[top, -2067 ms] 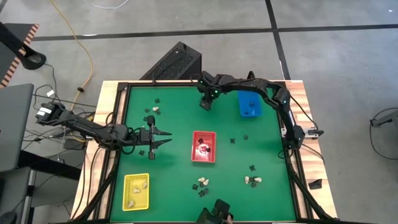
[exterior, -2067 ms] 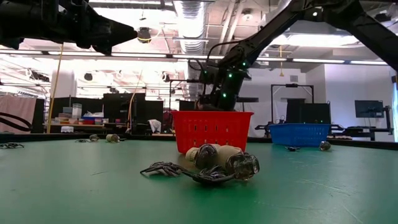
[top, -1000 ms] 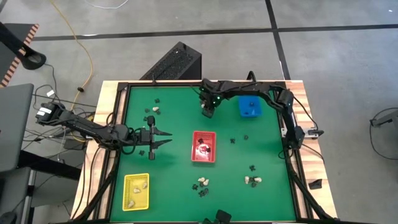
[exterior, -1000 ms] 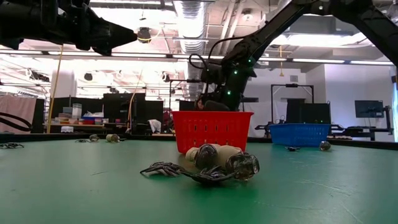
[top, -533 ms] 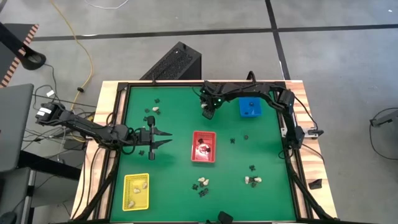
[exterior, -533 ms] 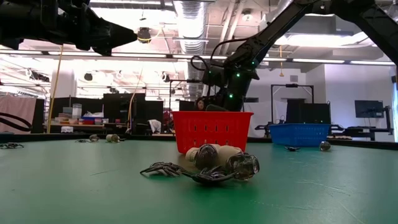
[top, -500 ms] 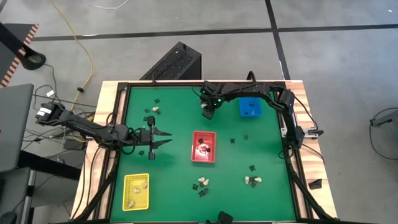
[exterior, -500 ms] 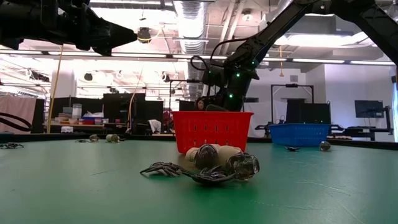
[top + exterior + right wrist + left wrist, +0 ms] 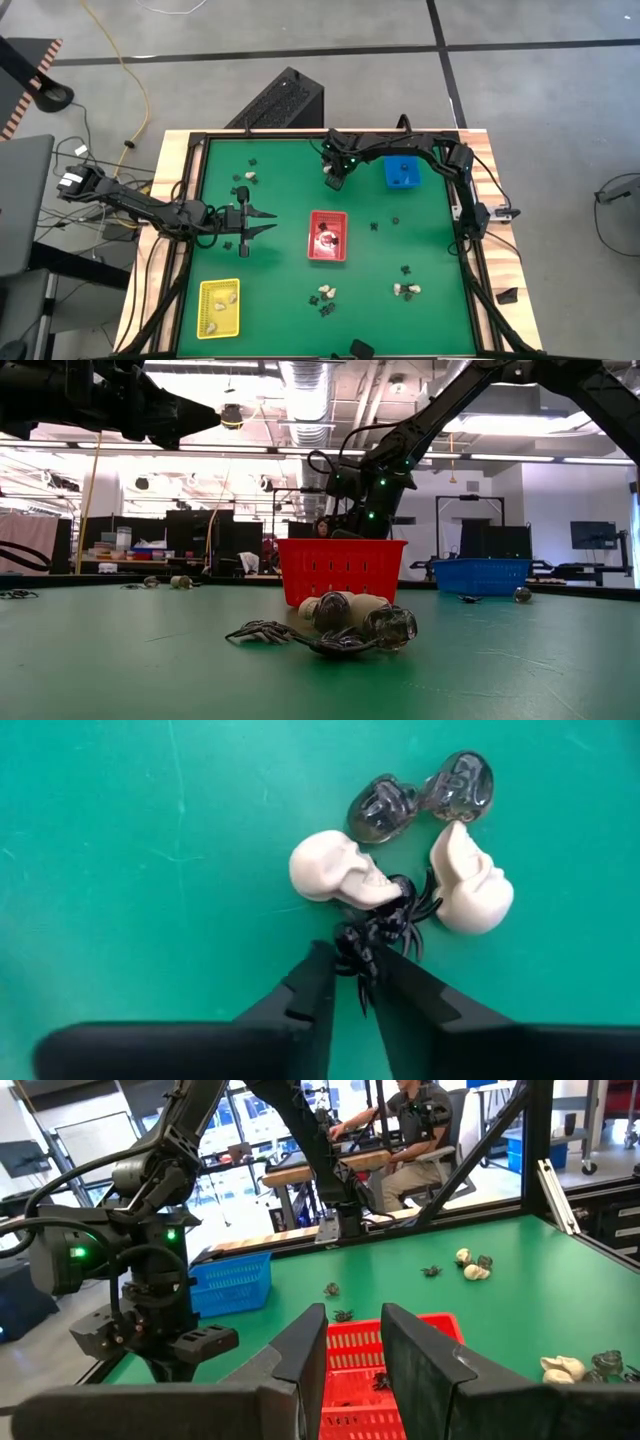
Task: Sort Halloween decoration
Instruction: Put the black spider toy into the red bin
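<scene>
At the table's far middle my right gripper (image 9: 335, 182) points steeply down at a small cluster of Halloween decoration pieces. In the right wrist view (image 9: 355, 960) it is shut on a black spider (image 9: 390, 915) lying between two cream skulls (image 9: 335, 870) (image 9: 468, 890), with two smoky clear skulls (image 9: 420, 798) beyond. My left gripper (image 9: 262, 222) hovers level at mid-left, slightly open and holding nothing (image 9: 352, 1345). More pieces lie loose on the green mat (image 9: 246, 178) (image 9: 325, 296) (image 9: 406, 290). My right gripper pinches the black spider by its near side, body and legs (image 9: 357, 948), between its two fingertips. The fingers come from above, slanting steeply down. The spider still lies on the mat, its far legs against the cream skulls.
A red tray (image 9: 328, 236) sits mid-table, a yellow tray (image 9: 219, 307) near left with cream pieces, and a blue tray (image 9: 402, 171) far right beside my right arm. Small black pieces (image 9: 374, 226) (image 9: 406, 269) dot the right half. A skull-and-spider heap (image 9: 350, 625) lies close to the low camera.
My right gripper has come down a little onto the cluster at the far middle of the table. The pieces on the mat lie as before.
</scene>
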`<state>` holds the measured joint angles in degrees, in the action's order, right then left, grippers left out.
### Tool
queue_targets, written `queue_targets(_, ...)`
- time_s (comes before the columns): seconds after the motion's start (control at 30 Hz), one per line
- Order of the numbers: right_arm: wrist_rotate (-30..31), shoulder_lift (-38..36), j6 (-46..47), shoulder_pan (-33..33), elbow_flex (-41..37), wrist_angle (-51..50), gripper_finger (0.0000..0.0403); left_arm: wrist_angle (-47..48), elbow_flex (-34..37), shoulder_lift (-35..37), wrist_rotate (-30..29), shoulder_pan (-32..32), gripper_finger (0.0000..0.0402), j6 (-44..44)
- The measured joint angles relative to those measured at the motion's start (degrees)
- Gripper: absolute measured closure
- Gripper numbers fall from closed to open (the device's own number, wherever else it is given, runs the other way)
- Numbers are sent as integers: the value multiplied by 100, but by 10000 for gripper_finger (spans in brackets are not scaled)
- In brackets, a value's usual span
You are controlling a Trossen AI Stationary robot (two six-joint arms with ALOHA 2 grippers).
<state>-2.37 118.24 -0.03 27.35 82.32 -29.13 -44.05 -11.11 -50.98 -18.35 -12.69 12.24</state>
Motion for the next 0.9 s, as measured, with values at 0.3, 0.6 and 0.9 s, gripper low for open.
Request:
queue_targets(0.3, -69, -202, 5, -23, -23, -371, 361, 0, 0, -1, 2, -1, 313, 1)
queue_targets(0.6, -74, -1123, 146, -556, -15, -918, 362, -1, 0, 0, -9, -2, 313, 29)
queue_targets(0.9, -103, -1588, 155, -2205, -11, -976, 362, 0, 0, -2, -11, 0, 313, 40)
